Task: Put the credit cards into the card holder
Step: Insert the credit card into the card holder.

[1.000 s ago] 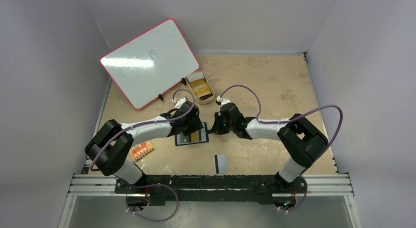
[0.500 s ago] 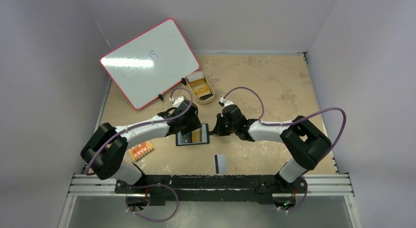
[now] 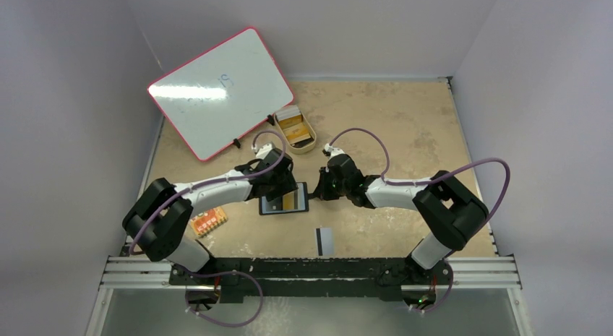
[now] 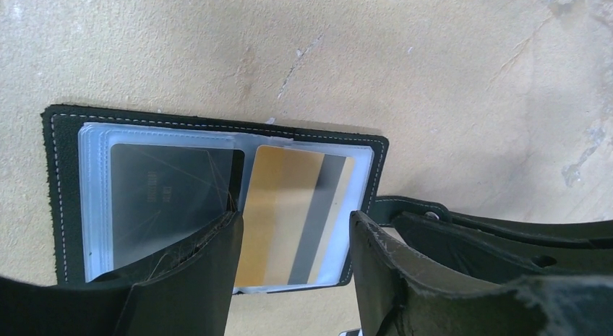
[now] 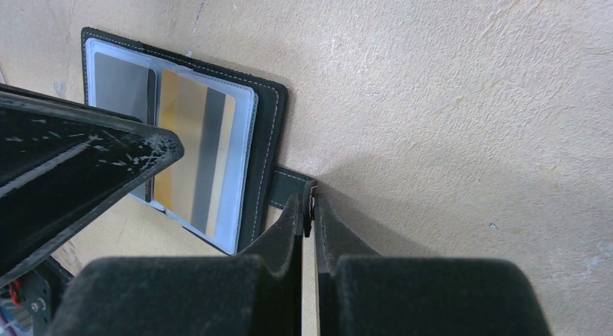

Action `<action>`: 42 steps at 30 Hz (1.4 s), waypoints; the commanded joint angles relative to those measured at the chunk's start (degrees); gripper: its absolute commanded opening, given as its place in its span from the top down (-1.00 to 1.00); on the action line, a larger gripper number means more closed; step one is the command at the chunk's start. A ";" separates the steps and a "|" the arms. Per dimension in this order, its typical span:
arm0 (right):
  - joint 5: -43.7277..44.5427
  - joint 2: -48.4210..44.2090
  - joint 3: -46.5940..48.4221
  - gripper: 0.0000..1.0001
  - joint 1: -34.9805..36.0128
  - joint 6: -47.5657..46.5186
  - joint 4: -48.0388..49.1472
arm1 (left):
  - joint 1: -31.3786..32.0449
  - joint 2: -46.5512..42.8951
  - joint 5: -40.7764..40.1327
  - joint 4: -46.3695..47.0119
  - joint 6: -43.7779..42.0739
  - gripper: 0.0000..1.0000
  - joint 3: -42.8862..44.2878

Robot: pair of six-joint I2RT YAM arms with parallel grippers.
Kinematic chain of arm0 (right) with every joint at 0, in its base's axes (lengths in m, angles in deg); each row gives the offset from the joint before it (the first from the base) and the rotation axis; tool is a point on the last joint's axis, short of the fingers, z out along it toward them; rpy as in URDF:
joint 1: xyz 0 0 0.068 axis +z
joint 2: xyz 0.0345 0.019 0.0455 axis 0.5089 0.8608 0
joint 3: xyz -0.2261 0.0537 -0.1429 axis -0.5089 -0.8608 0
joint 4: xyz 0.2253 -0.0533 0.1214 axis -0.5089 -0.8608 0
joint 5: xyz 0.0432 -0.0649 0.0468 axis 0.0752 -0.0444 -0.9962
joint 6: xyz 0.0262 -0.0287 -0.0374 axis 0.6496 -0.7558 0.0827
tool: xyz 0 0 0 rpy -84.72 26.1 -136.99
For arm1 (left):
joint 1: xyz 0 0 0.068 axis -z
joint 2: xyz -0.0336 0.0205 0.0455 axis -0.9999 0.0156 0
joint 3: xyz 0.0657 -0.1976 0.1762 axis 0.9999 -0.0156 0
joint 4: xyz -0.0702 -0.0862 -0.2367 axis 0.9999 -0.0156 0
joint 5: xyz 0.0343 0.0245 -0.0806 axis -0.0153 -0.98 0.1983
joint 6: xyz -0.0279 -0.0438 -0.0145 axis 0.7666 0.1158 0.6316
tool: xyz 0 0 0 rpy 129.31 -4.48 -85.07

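Card holder (image 4: pixel 62 195): flat, black, white-stitched rectangle

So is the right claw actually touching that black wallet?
Touching. The right wrist view shows the right gripper closed on the card holder, pinching its snap tab.

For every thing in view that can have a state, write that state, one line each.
Card holder: open flat, gold card and grey card in pockets.
Left gripper: open above the holder.
Right gripper: shut on the holder's tab.
Striped card: loose on the table.
Tray: filled.
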 commanded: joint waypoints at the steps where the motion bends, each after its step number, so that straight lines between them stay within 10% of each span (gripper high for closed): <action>1: 0.35 -1.69 0.03 1.00 -0.09 0.19 -0.11 | -0.11 1.57 0.99 2.62 -1.19 -0.11 0.94; 18: 0.81 -1.98 -0.60 1.00 -0.09 0.59 0.24 | 1.24 1.77 6.72 10.15 3.09 -0.11 -0.20; 42: 2.02 -3.04 -1.58 1.00 -0.09 1.10 -0.18 | -4.84 -5.51 -2.76 -7.61 -9.12 -0.30 0.04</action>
